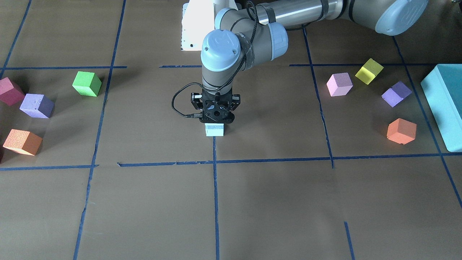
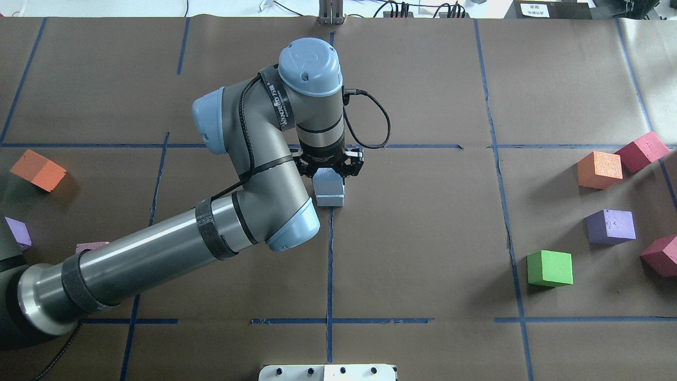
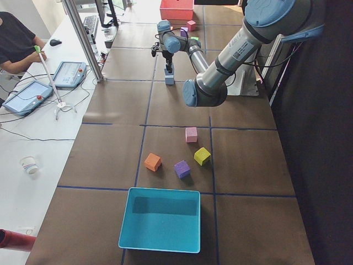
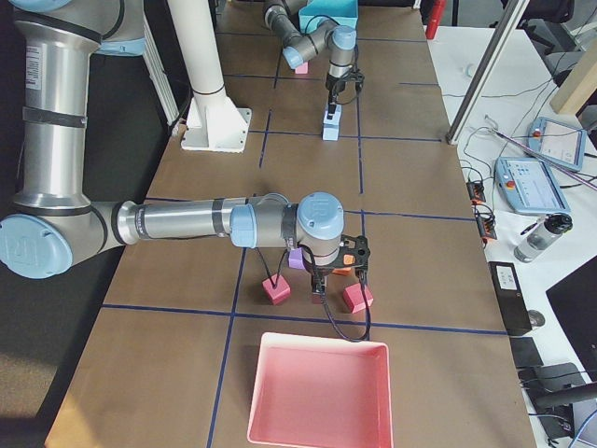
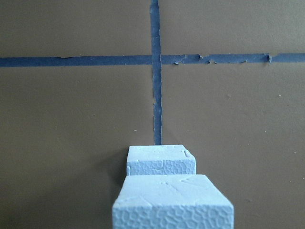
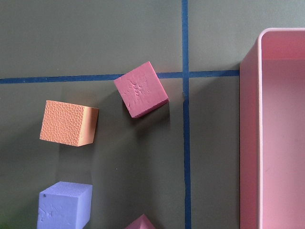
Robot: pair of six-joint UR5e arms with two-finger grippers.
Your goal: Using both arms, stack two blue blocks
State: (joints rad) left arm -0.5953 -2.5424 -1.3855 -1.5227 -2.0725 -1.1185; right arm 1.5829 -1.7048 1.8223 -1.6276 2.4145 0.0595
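Observation:
My left gripper (image 2: 329, 177) points straight down at the table's middle, shut on a pale blue block (image 5: 172, 202). A second blue block (image 5: 161, 160) rests on the table just under and beyond it. I cannot tell whether the two touch. In the front view only the lower block (image 1: 214, 131) shows below the gripper (image 1: 214, 122). From the right side the two blocks read as one short column (image 4: 330, 123). My right gripper (image 4: 317, 285) hangs over the cubes near the pink tray. I cannot tell whether it is open or shut.
Green (image 2: 550, 268), purple (image 2: 610, 226), orange (image 2: 599, 169) and red (image 2: 641, 151) cubes lie on the robot's right. A pink tray (image 6: 281, 129) sits beyond them. Pink (image 1: 339, 84), yellow (image 1: 369, 71), purple and orange cubes and a teal bin (image 1: 445, 104) lie on its left.

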